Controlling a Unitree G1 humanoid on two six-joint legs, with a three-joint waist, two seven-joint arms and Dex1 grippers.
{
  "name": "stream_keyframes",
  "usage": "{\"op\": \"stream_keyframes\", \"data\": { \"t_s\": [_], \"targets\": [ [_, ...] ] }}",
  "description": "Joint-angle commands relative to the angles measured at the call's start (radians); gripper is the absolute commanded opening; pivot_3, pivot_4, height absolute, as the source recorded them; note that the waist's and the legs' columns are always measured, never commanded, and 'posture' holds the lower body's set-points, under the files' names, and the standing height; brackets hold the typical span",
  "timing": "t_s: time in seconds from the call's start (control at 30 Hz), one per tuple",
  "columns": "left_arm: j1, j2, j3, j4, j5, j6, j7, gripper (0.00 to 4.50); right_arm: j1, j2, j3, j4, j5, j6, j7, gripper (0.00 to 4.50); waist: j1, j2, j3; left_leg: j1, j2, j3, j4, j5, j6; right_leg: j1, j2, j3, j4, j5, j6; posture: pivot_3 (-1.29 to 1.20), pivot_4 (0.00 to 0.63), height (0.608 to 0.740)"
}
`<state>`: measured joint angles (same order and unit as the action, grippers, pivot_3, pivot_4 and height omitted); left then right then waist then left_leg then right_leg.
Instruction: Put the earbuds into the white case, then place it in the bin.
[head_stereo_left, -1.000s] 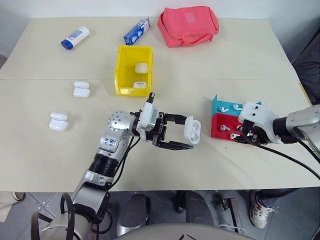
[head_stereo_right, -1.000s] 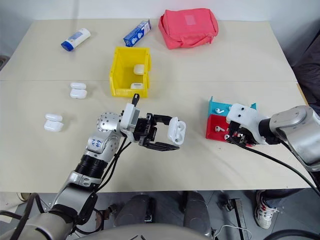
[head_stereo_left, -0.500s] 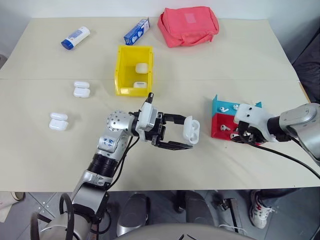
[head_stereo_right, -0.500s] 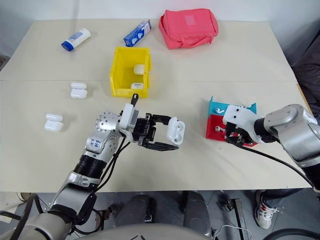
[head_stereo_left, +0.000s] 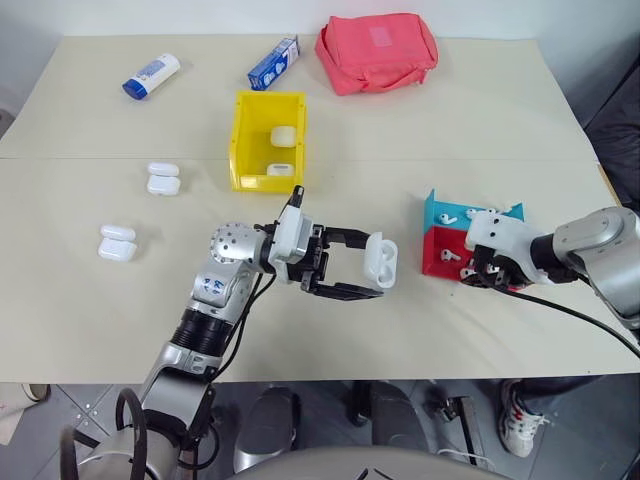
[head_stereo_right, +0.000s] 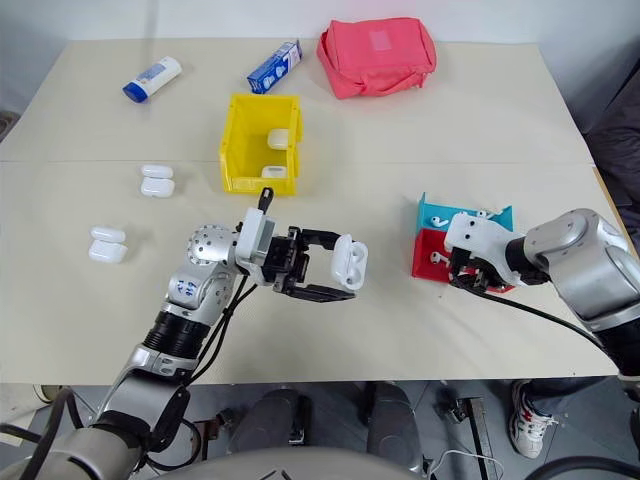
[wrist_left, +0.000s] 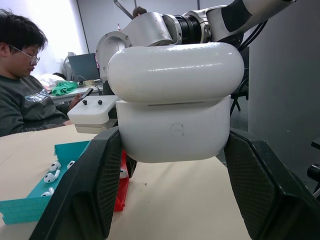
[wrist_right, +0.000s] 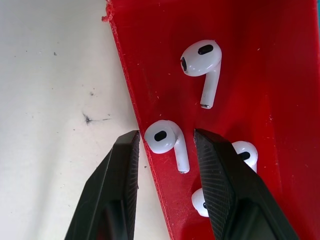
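Observation:
My left gripper is shut on the white case, held above the table with its lid hinged open; the left wrist view shows the case clamped between both fingers. My right gripper points down into the red tray. In the right wrist view it stands open, its fingers on either side of one earbud lying at the tray's edge. Another earbud lies further in, and others are partly hidden. The yellow bin stands behind the left gripper, with two white cases inside.
A teal tray with more earbuds adjoins the red one. Two spare cases lie at the left. At the back are a white-and-blue tube, a blue carton and a pink pouch. A seated person shows beyond the table.
My right forearm has swung a little while its gripper stays at the red tray. The left gripper and the case have drifted slightly to the left.

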<state>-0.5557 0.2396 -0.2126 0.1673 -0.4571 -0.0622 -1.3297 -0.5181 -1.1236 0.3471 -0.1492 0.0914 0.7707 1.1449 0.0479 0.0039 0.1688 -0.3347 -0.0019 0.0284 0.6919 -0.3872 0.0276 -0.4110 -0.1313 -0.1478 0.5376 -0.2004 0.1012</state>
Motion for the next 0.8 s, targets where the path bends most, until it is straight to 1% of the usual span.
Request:
{"op": "stream_keyframes", "data": {
  "t_s": [0.03, 0.2, 0.3, 0.37, 0.5, 0.63, 0.7, 0.8],
  "targets": [
    [0.004, 0.001, 0.008, -0.043, -0.001, 0.003, 0.010, 2.73, -0.013, 0.001, -0.007, 0.004, -0.026, -0.019, 0.011, 1.75, 0.000, 0.000, 0.000, 0.000, 0.000, 0.000, 0.000, 0.000, 0.000, 0.000, 0.000, 0.000, 0.000, 0.000, 0.000, 0.00, 0.150, 0.740],
    [0.005, 0.003, 0.008, -0.046, 0.000, 0.005, 0.013, 2.73, -0.011, 0.011, -0.010, 0.009, -0.037, -0.023, 0.020, 1.75, -0.001, 0.000, 0.000, 0.000, 0.000, 0.000, 0.000, 0.000, 0.000, 0.000, 0.000, 0.000, 0.000, 0.000, 0.000, 0.00, 0.150, 0.740],
    [0.004, 0.004, 0.009, -0.045, 0.000, 0.005, 0.014, 2.73, -0.011, 0.017, -0.012, 0.011, -0.043, -0.023, 0.024, 1.17, -0.002, 0.000, 0.000, 0.000, 0.000, 0.000, 0.001, 0.000, 0.000, 0.000, 0.000, 0.000, 0.001, 0.000, 0.000, 0.00, 0.150, 0.740],
    [0.003, 0.006, 0.009, -0.045, -0.001, 0.006, 0.013, 2.73, -0.011, 0.021, -0.016, 0.010, -0.044, -0.021, 0.027, 0.57, -0.003, 0.000, 0.000, 0.000, 0.000, 0.000, 0.001, 0.000, 0.000, 0.000, 0.000, 0.000, 0.001, 0.000, 0.000, 0.00, 0.150, 0.740],
    [0.001, 0.006, 0.009, -0.041, -0.001, 0.006, 0.012, 2.73, -0.009, 0.022, -0.022, 0.007, -0.044, -0.018, 0.027, 0.52, -0.004, 0.000, 0.000, 0.000, 0.000, 0.000, 0.001, 0.000, 0.000, 0.001, 0.000, 0.000, 0.001, 0.000, 0.000, 0.00, 0.150, 0.740],
    [-0.002, 0.005, 0.007, -0.037, 0.000, 0.006, 0.010, 2.73, 0.014, 0.011, -0.059, -0.026, -0.018, 0.005, 0.025, 0.52, -0.004, 0.000, 0.000, 0.000, 0.000, 0.000, 0.002, 0.000, 0.000, 0.000, 0.000, 0.000, 0.001, 0.000, 0.000, 0.00, 0.150, 0.740],
    [-0.003, 0.004, 0.007, -0.035, 0.000, 0.007, 0.009, 2.73, 0.032, 0.006, -0.086, -0.052, -0.002, 0.022, 0.020, 0.52, -0.002, 0.000, 0.000, 0.000, 0.000, 0.000, 0.002, 0.000, 0.000, 0.000, 0.000, 0.000, 0.001, 0.000, 0.000, 0.00, 0.150, 0.740],
    [-0.006, 0.004, 0.009, -0.026, -0.001, 0.008, 0.007, 2.73, 0.076, 0.008, -0.172, -0.130, 0.060, 0.089, 0.008, 0.52, -0.001, 0.000, 0.000, 0.000, 0.000, 0.000, 0.002, 0.000, 0.000, 0.000, 0.000, 0.000, 0.001, 0.000, 0.000, 0.00, 0.150, 0.740]
  ]
}}
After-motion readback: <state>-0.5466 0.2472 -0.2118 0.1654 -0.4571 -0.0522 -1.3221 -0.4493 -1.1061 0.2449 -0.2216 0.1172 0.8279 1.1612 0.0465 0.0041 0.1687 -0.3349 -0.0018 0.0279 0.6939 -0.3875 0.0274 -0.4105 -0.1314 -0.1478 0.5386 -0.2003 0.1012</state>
